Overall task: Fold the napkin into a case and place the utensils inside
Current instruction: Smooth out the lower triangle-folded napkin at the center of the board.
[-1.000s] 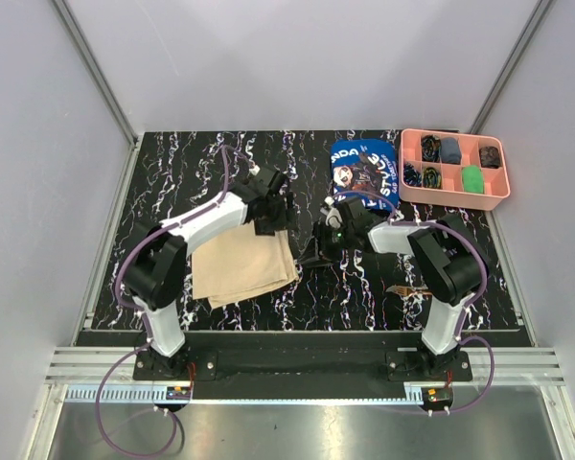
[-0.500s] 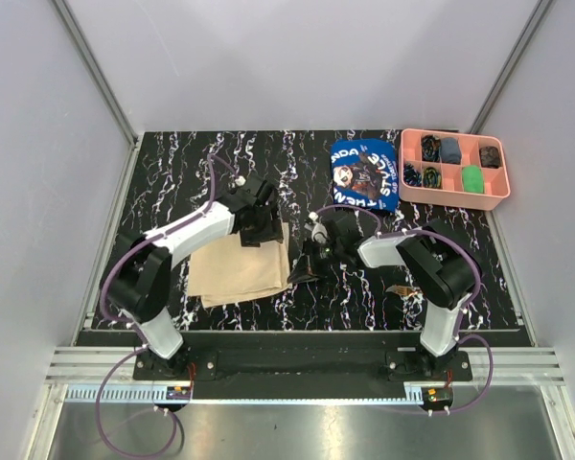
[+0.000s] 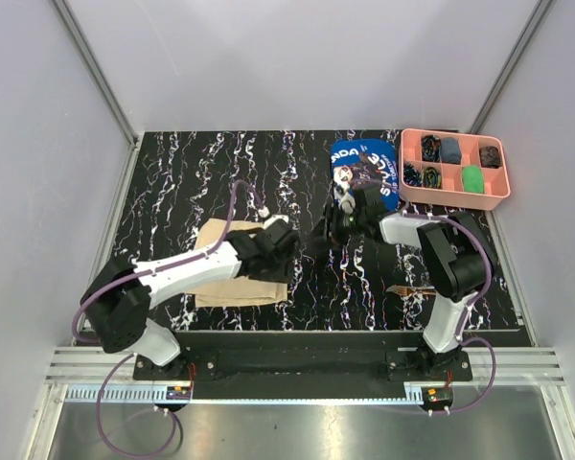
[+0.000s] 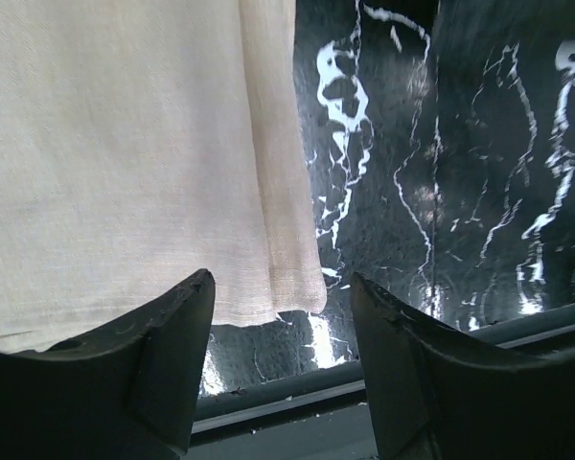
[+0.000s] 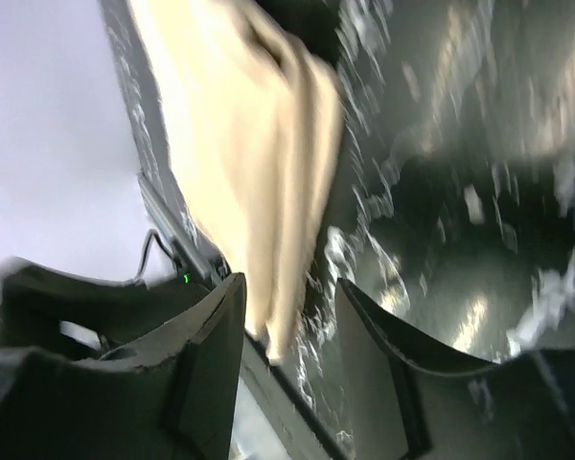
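Observation:
The plain beige napkin [image 3: 220, 261] lies folded in flat layers on the black marbled table, left of centre. My left gripper [image 3: 273, 257] hovers over its right near corner, open and empty. In the left wrist view the napkin [image 4: 125, 144] fills the upper left and its corner lies between my open fingers [image 4: 281, 287]. My right gripper [image 3: 326, 232] is open and empty, to the right of the napkin and apart from it. The right wrist view is blurred and shows the napkin [image 5: 240, 144] beyond the open fingers [image 5: 289, 287]. A brown utensil handle [image 3: 403, 288] shows by the right arm, mostly hidden.
A blue printed cloth [image 3: 366, 172] lies at the back, just behind the right gripper. A pink compartment tray [image 3: 453, 195] with small items stands at the back right. The table's near edge rail [image 4: 268, 393] runs close below the left gripper.
The left gripper moved from the napkin's far edge to its right near corner. The napkin now lies flatter and squarer. The right gripper drew back from the napkin toward the blue cloth.

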`<state>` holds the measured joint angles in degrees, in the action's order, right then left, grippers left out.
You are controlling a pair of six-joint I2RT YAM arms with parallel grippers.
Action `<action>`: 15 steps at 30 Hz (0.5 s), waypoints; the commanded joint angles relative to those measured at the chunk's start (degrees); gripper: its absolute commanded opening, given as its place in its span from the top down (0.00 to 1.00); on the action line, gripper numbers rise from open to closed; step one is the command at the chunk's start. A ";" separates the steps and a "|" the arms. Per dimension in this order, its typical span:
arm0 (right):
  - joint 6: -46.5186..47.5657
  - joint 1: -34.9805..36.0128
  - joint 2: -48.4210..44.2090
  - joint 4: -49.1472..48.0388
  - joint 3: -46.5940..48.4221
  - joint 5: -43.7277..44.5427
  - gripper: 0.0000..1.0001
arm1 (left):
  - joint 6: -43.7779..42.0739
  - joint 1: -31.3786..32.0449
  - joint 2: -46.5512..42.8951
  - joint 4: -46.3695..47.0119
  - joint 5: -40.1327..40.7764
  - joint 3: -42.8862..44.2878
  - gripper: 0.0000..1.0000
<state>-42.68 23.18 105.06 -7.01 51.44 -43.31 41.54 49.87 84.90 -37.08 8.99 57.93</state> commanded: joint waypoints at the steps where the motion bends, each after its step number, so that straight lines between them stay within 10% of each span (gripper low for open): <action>1: 7.34 -0.77 4.79 6.65 12.60 0.69 0.51 | 3.28 3.91 3.86 -2.11 9.62 1.56 0.32; 15: 10.94 -0.33 20.19 13.94 28.98 2.08 0.64 | 6.45 4.80 9.93 -3.09 10.08 3.42 0.28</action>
<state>-34.37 22.13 124.66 3.66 76.93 -42.48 46.35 54.41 95.00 -41.28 17.45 59.68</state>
